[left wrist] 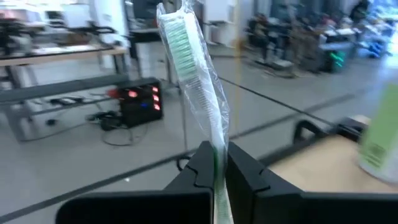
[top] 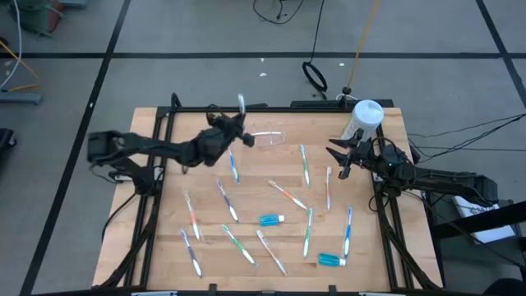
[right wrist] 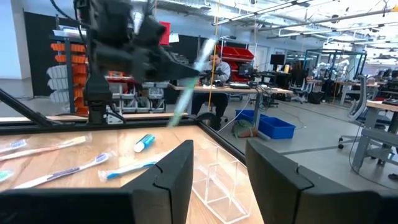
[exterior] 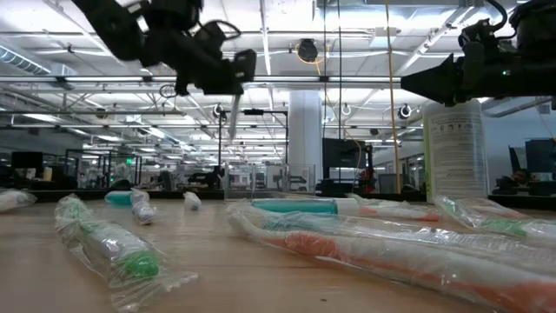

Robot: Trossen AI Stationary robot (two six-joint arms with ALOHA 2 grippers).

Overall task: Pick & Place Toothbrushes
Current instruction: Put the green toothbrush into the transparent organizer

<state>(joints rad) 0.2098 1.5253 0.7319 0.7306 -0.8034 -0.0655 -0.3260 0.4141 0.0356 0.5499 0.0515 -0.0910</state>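
High view: left gripper (top: 234,123) is up over the table's far edge, fingers pinched on a wrapped green toothbrush (left wrist: 189,59) beside the clear box (top: 267,138). Right gripper (top: 341,156) hangs spread beside the white bottle (exterior: 454,148), label print unreadable.

You see a matt pale wooden tabletop (top: 271,185), crinkly glossy clear film around the green-and-white plastic toothbrush (left wrist: 191,59), smooth clear plastic box (right wrist: 219,180), matt black gripper fingers (right wrist: 177,171).
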